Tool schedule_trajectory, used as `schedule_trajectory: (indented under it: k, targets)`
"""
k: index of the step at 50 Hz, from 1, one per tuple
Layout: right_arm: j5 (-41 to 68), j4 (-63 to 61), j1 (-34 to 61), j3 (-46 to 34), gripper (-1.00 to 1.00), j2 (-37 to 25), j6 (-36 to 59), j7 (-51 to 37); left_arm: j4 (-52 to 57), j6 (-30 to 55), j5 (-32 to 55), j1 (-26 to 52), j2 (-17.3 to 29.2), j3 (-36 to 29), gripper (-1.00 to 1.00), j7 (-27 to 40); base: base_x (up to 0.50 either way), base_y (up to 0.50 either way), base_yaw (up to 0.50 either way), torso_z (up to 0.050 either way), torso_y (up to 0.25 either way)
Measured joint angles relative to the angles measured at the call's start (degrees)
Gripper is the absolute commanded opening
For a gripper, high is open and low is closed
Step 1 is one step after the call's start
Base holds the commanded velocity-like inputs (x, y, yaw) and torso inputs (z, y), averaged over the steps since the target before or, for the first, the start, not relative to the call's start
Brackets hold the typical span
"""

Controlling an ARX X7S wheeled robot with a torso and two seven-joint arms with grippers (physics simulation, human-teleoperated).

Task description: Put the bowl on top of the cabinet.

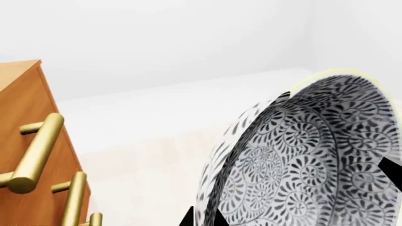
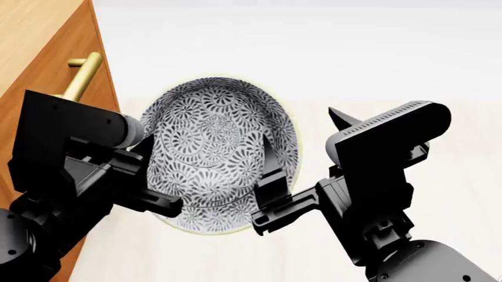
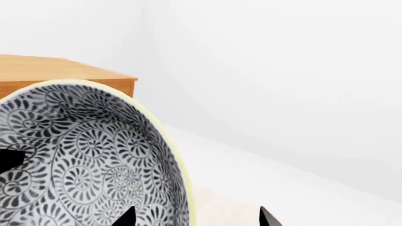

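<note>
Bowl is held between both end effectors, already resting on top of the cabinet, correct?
Not resting there. The bowl is held up between the left end effector and right end effector, beside the cabinet, as the head view shows.

place: bare simulated room | evidence: blank white walls (image 3: pixel 270 70), pale floor (image 2: pixel 377 70), wooden cabinet (image 1: pixel 25 108)
</note>
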State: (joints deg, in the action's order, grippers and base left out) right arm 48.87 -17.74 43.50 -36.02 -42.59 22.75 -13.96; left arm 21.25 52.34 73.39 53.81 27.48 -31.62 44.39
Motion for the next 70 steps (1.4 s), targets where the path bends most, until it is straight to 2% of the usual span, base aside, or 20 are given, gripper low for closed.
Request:
schedule_trajectory:
  k: [17, 30, 44, 52, 70]
  targets:
    - [0.04, -0.49, -1.07, 0.23, 1.0, -1.16, -0.33, 0.04, -0.64, -0.7, -1.98, 0.75, -0.02, -0.84, -1.0, -1.1, 0.0, 0.0, 0.0, 0.0, 0.0]
    - [1.18, -0.3, -5.86, 2.75, 1.0, -3.67, -5.03, 0.86, -3.08, -0.93, -8.83, 4.88, -1.61, -4.85, -1.0, -2.85, 0.0, 0.0, 0.0, 0.001, 0.001]
    - [3.84, 0.8, -17.84, 8.75, 1.0, -7.12, -17.51, 3.4, -6.33, 1.05, -10.98, 9.74, -4.7, -8.12, -1.0, -4.57, 0.0, 0.0, 0.0, 0.0, 0.001]
    - [4.23, 0.95, -25.19, 12.02, 1.0, -7.76, -25.43, 4.52, -6.54, 4.85, -11.98, 13.8, -6.26, -10.33, -1.0, -2.04, 0.0, 0.0, 0.0, 0.0, 0.0]
    - [4.72, 10.24, -36.39, 15.97, 1.0, -1.57, -41.16, 11.4, -7.0, 16.75, -5.22, 25.75, -10.33, -9.62, -1.0, 3.93, 0.0, 0.0, 0.0, 0.0, 0.001]
